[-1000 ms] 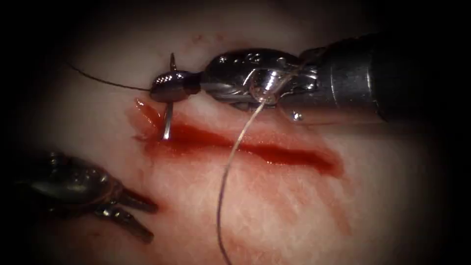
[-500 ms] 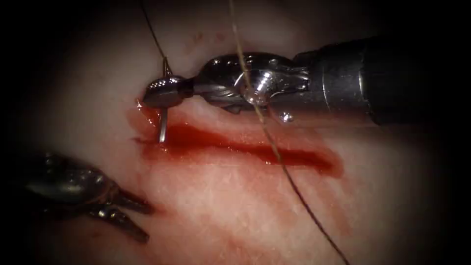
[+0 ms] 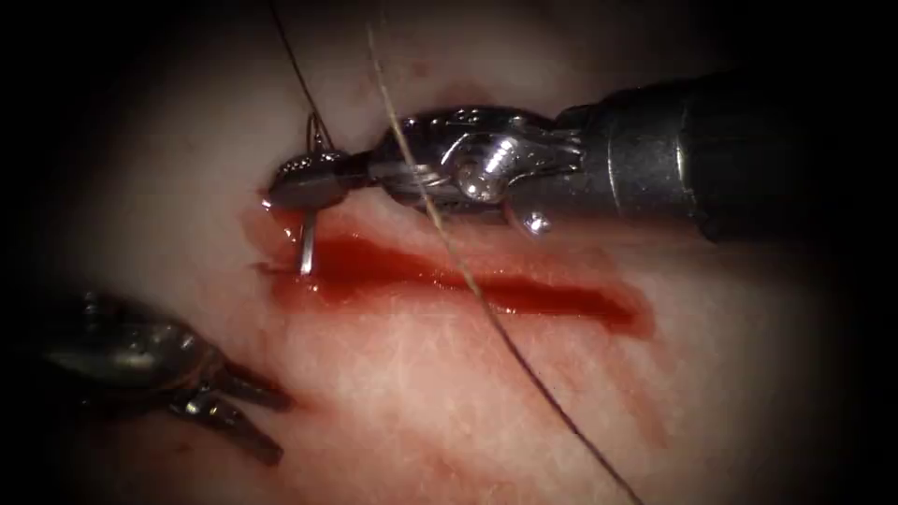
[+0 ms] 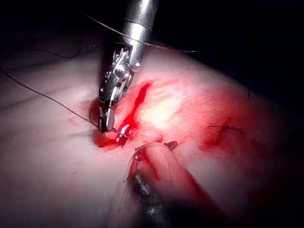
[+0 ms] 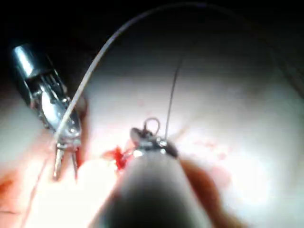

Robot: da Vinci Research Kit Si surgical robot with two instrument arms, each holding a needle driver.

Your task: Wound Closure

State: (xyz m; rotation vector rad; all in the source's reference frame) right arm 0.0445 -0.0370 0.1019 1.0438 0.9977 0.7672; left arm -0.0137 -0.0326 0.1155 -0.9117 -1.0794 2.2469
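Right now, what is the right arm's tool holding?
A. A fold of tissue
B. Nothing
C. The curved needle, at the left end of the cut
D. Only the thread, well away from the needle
C: the right tool has its jaws shut on the needle, whose lower end dips into the red fluid at the left end of the cut; the left tool sits apart, jaws open, holding nothing.

Pale tissue (image 3: 402, 374) with red-filled cut (image 3: 468, 281), thread (image 3: 524, 365) lying across it.
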